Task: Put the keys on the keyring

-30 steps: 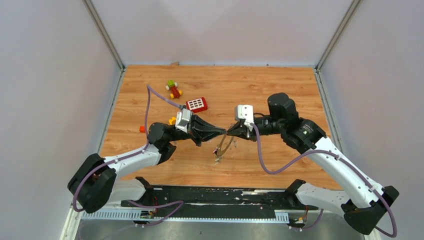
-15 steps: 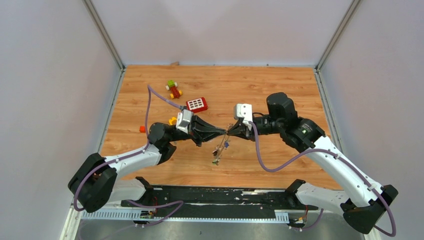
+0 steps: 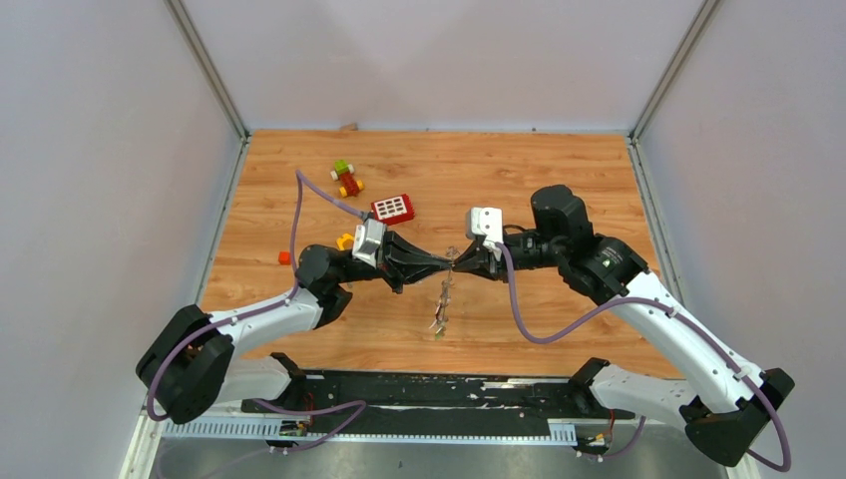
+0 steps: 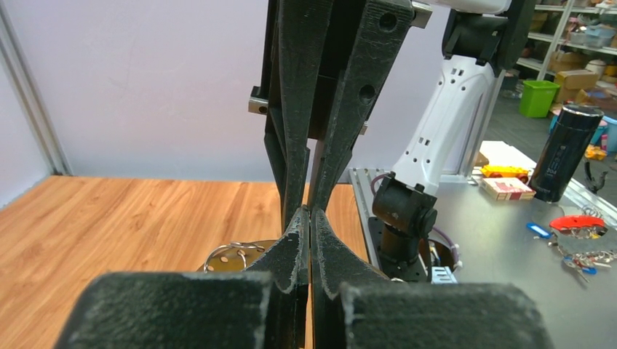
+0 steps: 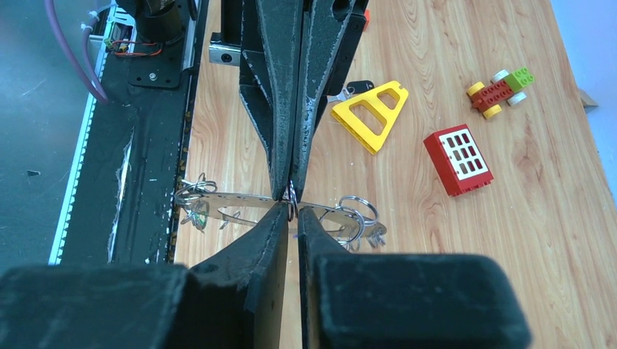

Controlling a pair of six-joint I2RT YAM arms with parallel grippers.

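Right wrist, flat metal keyring [image 5: 233, 197], wooden table [image 5: 466, 254]

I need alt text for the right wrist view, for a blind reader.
The left gripper, shut, meets the right gripper tip to tip at the grey keyring above the wooden table. A yellow triangular block and a red block lie beyond.

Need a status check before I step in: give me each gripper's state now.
Left gripper: closed, pinching the keyring.
Right gripper: nearly closed at the keyring; grip cannot be told.
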